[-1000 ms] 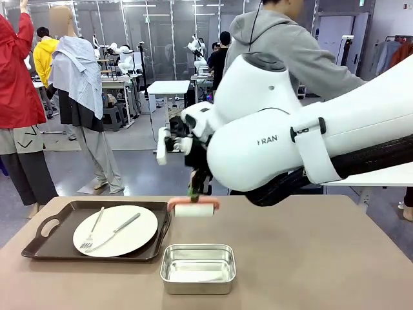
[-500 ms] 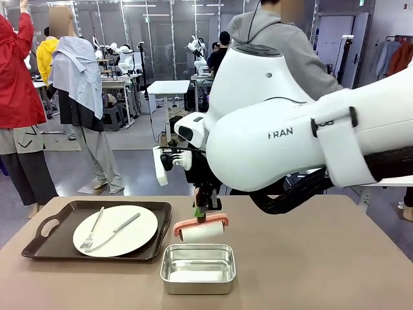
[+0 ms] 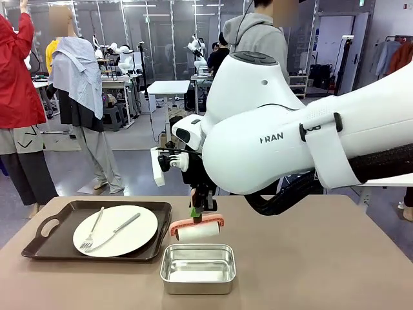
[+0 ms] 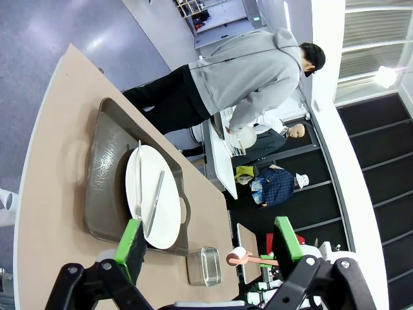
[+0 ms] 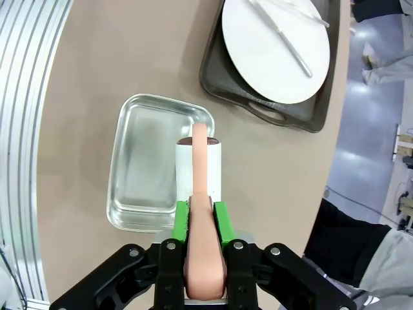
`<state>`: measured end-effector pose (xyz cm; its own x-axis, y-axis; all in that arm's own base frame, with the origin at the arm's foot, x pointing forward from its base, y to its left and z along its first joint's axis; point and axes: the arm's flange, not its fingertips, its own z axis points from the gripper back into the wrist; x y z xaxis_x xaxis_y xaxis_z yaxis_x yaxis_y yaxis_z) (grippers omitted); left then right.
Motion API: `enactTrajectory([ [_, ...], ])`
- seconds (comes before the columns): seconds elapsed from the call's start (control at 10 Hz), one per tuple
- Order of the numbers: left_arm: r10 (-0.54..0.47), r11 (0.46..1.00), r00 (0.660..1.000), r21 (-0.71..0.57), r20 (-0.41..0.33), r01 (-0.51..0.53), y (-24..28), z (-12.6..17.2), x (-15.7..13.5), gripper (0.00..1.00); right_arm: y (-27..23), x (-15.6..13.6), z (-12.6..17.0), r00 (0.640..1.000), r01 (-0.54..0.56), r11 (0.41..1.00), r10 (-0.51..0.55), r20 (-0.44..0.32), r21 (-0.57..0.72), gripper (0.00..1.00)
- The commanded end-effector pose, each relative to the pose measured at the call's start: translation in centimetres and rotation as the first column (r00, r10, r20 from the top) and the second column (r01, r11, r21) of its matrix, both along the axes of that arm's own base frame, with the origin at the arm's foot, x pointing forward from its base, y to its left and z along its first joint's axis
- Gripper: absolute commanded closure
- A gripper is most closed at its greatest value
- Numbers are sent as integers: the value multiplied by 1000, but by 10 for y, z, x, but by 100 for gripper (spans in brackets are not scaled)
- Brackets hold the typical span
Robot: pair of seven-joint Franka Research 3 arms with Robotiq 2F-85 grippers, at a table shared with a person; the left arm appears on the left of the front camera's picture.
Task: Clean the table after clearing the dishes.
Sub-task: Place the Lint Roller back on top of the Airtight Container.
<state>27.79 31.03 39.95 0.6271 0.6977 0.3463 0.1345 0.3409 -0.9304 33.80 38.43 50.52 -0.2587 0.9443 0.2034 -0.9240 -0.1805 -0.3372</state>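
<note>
Showing the table (image 3: pixel 335 258), a plain taupe-brown top w/ rounded corners, in a large workroom w/ grey floor. A person (image 3: pixel 258 39) in a grey hoodie stands beyond the far edge, and a small white table (image 3: pixel 169 87) stands farther back. The right arm (image 3: pixel 258 148) reaches in from the right edge to above the table's ctr.

Cf. 1 s earlier: the arm has swung round, and the lint roller (image 3: pixel 197 230) has come from nearer the far edge toward the near edge. It now hangs a little tilted above the far rim of the steel pan (image 3: pixel 197 287). The person has drawn the outstretched arm in. Tray (image 3: pixel 68 213), plate (image 3: pixel 139 236) and pan lie as before.

Containers:
- Dark brown tray by the table's left edge, holding the white plate w/ fork (image 3: pixel 93 227) and knife (image 3: pixel 119 227) laid across it.
- Steel pan at the near edge, ctr, just beside the tray's right end, its shiny floor in plain sight.

Right gripper (image 5: pixel 201 210): jaws clamped on the roller's pink handle, white roll hanging beneath it over the pan's far rim, not touching the pan.

Left gripper (image 4: pixel 208 236): jaws spread wide, holding nothing, clear of the table, tray and plate seen beyond its pads.
</note>
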Motion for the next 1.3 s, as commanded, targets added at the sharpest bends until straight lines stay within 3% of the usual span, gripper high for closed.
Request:
enactTrajectory([
  [0.0,-4,1000,1000,-10,13,4,1,0,-2,0,3,8,-11,996,-7,1000,6,-93,-13,80],
  [0.5,-4,1000,1000,-10,13,4,1,0,-2,0,17,51,-57,966,35,999,-30,-258,16,80],
  [0.7,-4,1000,1000,-10,13,4,1,0,-2,0,10,78,-76,954,123,992,-113,-279,19,80],
  [1.2,-4,1000,1000,-10,13,4,1,0,-2,0,8,106,-102,940,153,988,-137,-314,24,80],
])
